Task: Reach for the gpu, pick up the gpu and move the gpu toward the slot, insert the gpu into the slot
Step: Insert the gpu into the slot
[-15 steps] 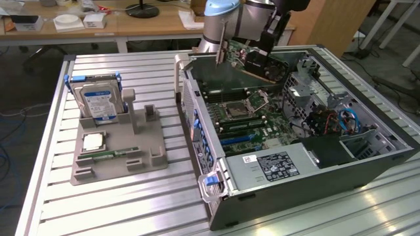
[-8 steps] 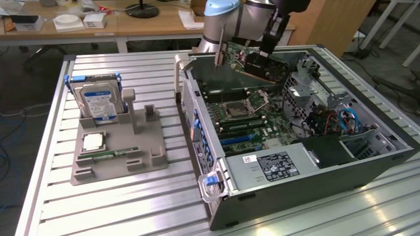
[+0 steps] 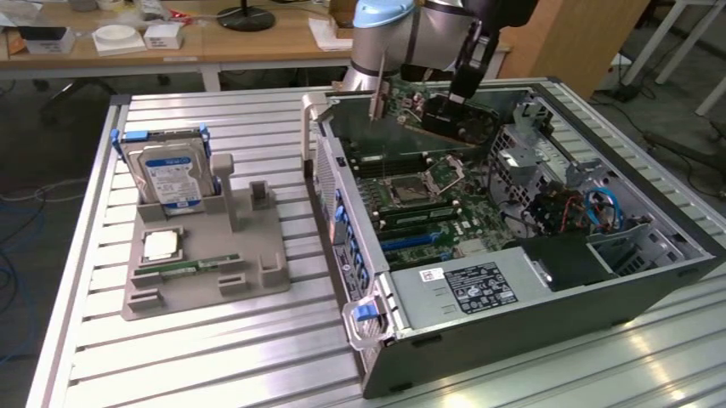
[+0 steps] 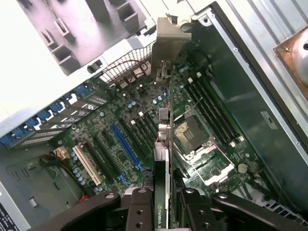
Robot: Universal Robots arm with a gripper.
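My gripper is shut on the gpu, a dark card held above the open computer case at its far end. The wrist view looks down the card's edge: the gpu runs away from my gripper, and its silver bracket is at the far end. The fingers press on both faces of the card. The long blue slot lies on the green motherboard below, off to one side of the card. It also shows near the board's middle as the slot. The card hangs well clear of the board.
The processor socket and memory sticks lie under the card. Case walls and a power supply ring the board. On the exterior view's left, a grey fixture carries a hard drive, a chip and a memory stick.
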